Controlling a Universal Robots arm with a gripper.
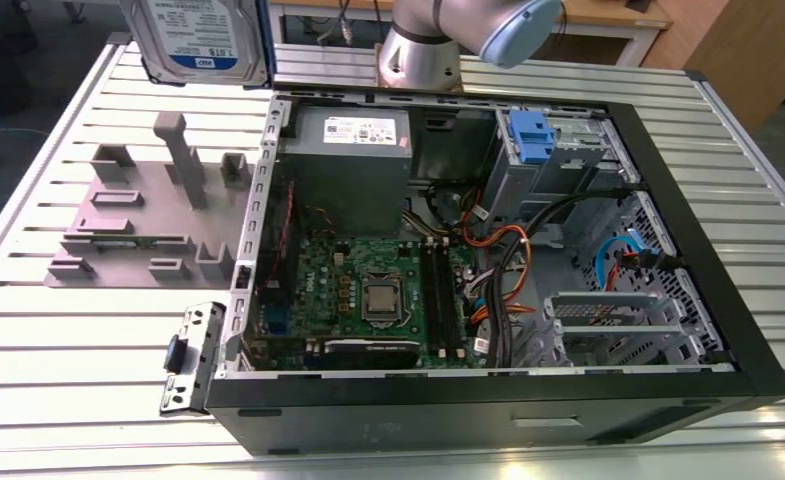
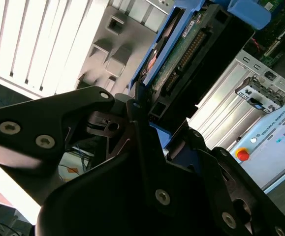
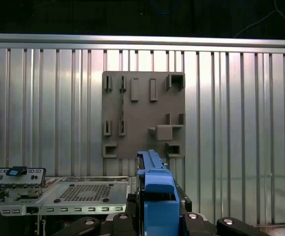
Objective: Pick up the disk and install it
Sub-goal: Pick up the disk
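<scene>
The disk [image 1: 195, 40], silver with a white-and-blue label and a blue edge, hangs in the air at the exterior view's upper left, above the grey fixture plate [image 1: 139, 225]. In the second wrist view the disk [image 2: 181, 54] shows its green circuit board and blue bracket, and my gripper [image 2: 162, 123] is shut on its end, black fingers [image 2: 138, 118] pressed against the bracket. The first wrist view looks along the disk's blue bracket [image 3: 157, 194], which rises between the gripper [image 3: 157, 219] jaws, with the fixture plate [image 3: 143, 114] beyond it.
The open computer case [image 1: 712, 250] lies on the slatted metal table [image 1: 45, 400], showing the motherboard [image 1: 365, 290], a grey power supply [image 1: 352, 130] and a drive cage with a blue latch [image 1: 532, 135]. A small metal bracket [image 1: 192, 355] lies beside the case. The arm base [image 1: 426, 55] stands behind it.
</scene>
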